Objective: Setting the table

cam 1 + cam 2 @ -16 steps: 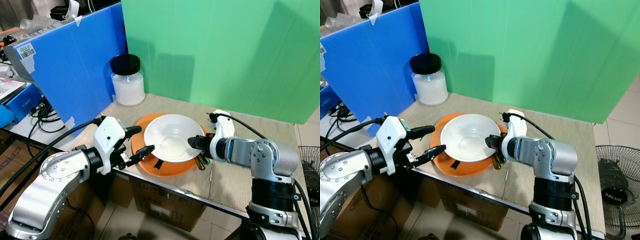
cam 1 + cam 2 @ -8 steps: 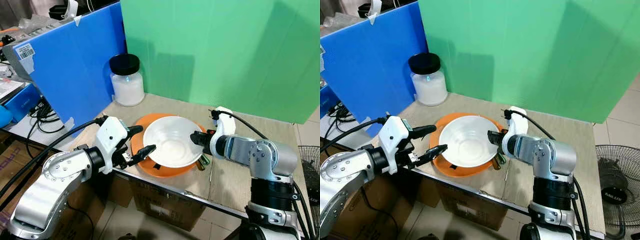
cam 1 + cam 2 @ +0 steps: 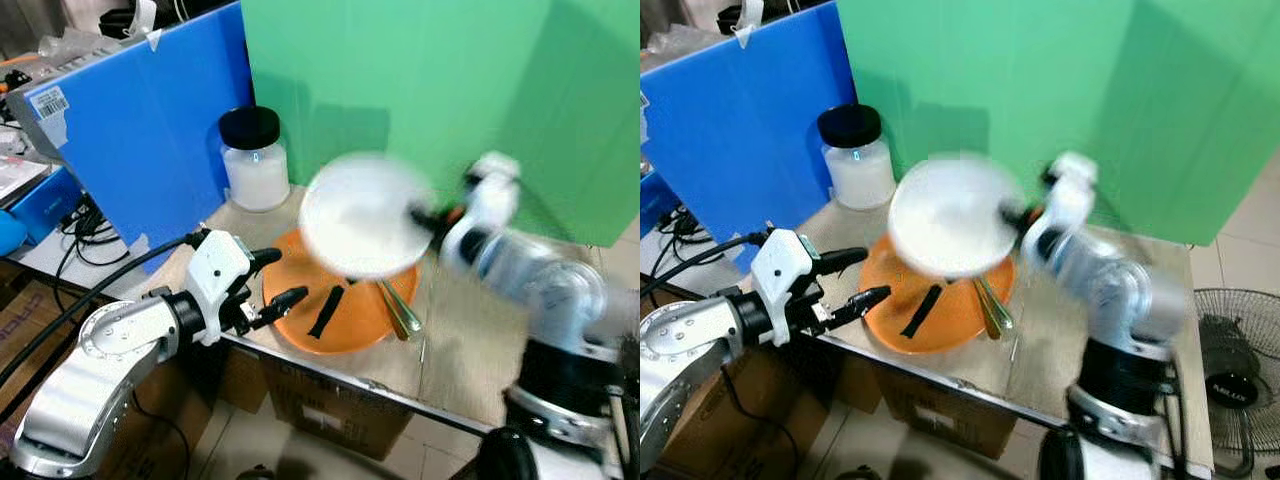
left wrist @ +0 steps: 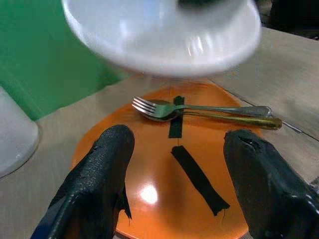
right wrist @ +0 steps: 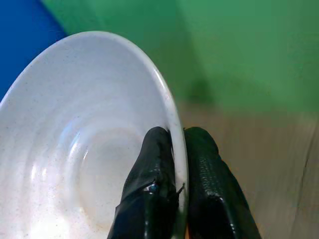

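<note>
A white bowl (image 3: 358, 213) hangs tilted and motion-blurred above the orange plate (image 3: 365, 325). My right gripper (image 5: 178, 137) is shut on the bowl's rim, one finger inside and one outside. The plate lies on the wooden table near its front edge, with two strips of black tape (image 4: 195, 178) on it. A fork (image 4: 149, 106) and a gold-coloured spoon (image 4: 239, 121) lie across the plate's right side. My left gripper (image 3: 285, 277) is open at the plate's left rim, high over the table, with nothing between its fingers.
A white jar with a black lid (image 3: 255, 160) stands at the table's back left. A blue board (image 3: 150, 140) closes off the left side and a green board (image 3: 450, 100) the back. A fan (image 3: 1240, 350) stands on the floor at the right.
My right gripper has lifted the bowl off the plate, up and toward the back. The fork, spoon and tape under it have come into sight. The left gripper has hardly moved.
</note>
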